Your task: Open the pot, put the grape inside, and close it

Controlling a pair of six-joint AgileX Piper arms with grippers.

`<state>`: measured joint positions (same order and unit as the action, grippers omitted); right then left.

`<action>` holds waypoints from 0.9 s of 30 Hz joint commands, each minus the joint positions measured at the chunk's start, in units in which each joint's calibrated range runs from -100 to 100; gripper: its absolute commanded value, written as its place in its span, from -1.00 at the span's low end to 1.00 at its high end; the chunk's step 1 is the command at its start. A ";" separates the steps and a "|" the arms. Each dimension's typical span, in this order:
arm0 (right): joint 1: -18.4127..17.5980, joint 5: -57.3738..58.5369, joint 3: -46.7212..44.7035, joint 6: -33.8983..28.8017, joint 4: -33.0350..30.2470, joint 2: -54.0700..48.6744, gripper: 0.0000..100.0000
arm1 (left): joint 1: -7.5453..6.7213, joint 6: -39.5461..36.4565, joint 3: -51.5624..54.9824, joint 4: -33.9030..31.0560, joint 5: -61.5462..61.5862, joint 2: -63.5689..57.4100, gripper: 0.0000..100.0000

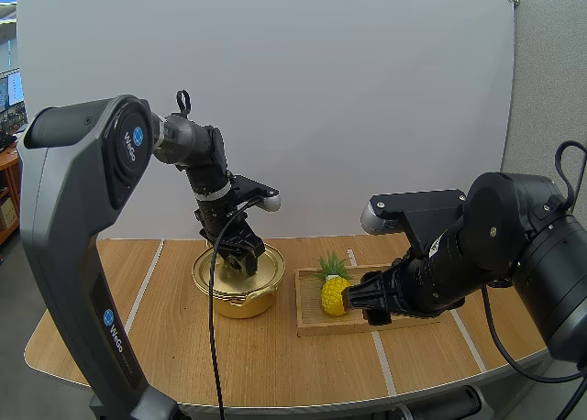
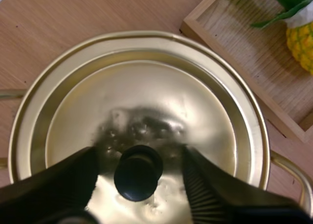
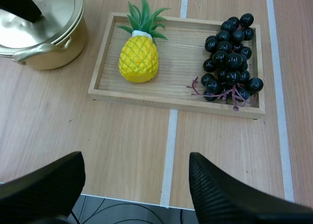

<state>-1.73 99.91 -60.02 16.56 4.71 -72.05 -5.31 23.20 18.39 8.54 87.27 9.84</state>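
Note:
A gold pot [image 1: 238,285] stands on the table with its gold lid [image 2: 142,111] on it. My left gripper [image 1: 240,253] hangs right over the lid, open, its fingers [image 2: 54,180] standing on either side of the black knob [image 2: 138,172] without touching it. A bunch of dark grapes [image 3: 231,57] lies at one end of the wooden tray [image 3: 146,94]. My right gripper [image 1: 359,300] is open at the tray's near side, well short of the grapes, its fingers [image 3: 230,194] wide apart over bare table.
A yellow toy pineapple [image 1: 334,290] with green leaves lies in the tray [image 1: 312,321] at the end nearer the pot. White tape lines [image 3: 169,150] cross the tabletop. The table's front edge is close below the right gripper.

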 commanded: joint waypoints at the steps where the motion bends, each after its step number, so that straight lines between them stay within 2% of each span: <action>1: 0.28 0.09 0.35 -0.53 -0.30 0.00 1.00 | -0.19 -0.69 0.30 -0.06 0.71 0.95 -1.00; 7: 0.28 0.09 0.35 -0.53 -0.30 0.00 1.00 | -0.19 -0.82 0.00 -0.06 1.11 0.95 -1.00; 12: 0.28 0.09 0.35 -0.53 -0.30 0.00 1.00 | -0.19 -2.66 -4.17 -0.06 9.44 -0.03 -1.00; 27: 0.28 0.09 0.35 -0.53 -0.30 0.00 1.00 | -0.19 -5.73 -21.24 -1.88 12.73 -17.01 -1.00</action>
<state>-1.73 99.91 -60.02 16.56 4.71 -72.05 -5.31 18.82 0.00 7.31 99.67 -4.57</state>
